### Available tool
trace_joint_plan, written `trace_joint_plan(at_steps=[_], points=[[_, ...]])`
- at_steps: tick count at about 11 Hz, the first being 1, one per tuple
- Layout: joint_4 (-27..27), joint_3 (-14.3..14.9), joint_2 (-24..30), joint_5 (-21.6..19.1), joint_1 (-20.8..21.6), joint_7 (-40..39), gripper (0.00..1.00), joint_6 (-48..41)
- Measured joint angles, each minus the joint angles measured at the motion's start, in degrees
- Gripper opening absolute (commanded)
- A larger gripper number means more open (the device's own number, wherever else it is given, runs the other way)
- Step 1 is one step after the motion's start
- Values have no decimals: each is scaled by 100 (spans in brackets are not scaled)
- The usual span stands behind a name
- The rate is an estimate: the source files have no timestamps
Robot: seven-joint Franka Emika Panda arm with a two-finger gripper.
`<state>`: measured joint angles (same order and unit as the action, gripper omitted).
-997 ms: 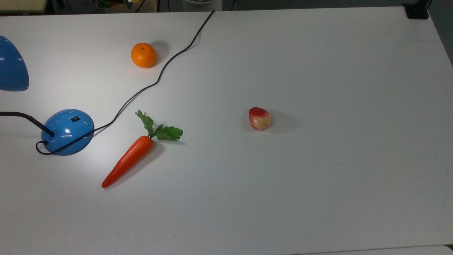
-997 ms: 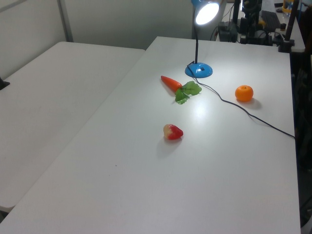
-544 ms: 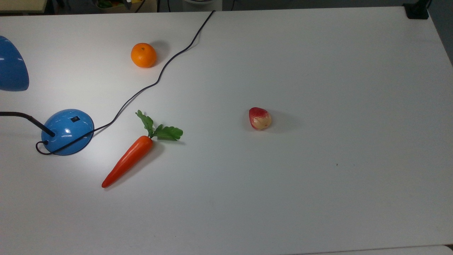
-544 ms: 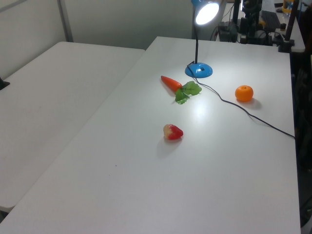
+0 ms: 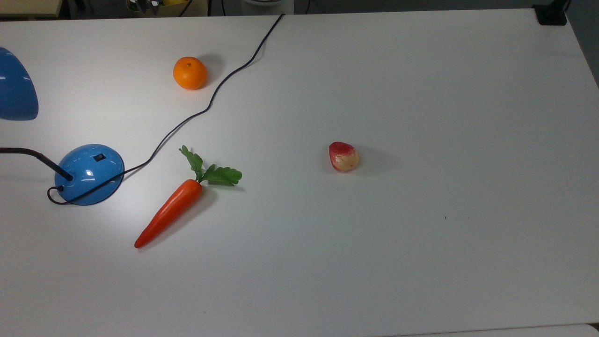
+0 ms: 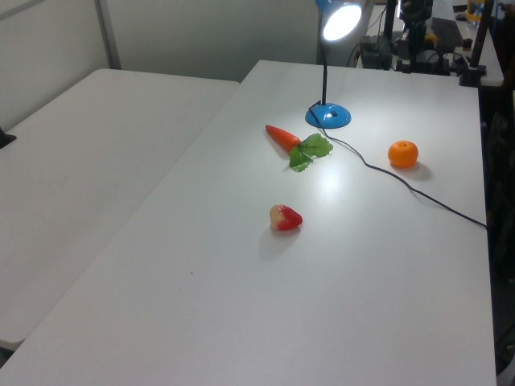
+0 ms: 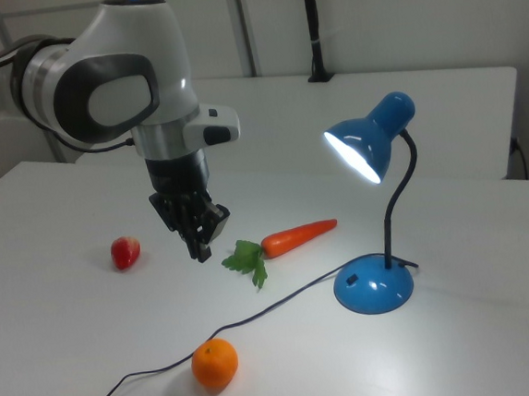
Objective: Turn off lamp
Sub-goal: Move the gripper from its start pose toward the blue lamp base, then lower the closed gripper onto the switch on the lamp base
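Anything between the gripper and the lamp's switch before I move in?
In the right view the carrot and the cord lie on the table between the gripper and the lamp; a raised approach should clear both.

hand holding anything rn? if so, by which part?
Nothing is held. In the right view the hand hangs in the air with its fingers still slightly apart, closing, and nothing between them, apart from the carrot and the lit lamp.
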<state>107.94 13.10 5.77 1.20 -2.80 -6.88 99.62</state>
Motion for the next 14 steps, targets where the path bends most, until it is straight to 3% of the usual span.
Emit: trace_joint_plan(at_steps=[3, 8, 14], points=[[9, 28, -89, -1, -100, 194, 5, 121], [103, 32, -561, -9, -477, 764, 5, 1339], [406, -20, -1371, -33, -688, 1904, 2, 3940]])
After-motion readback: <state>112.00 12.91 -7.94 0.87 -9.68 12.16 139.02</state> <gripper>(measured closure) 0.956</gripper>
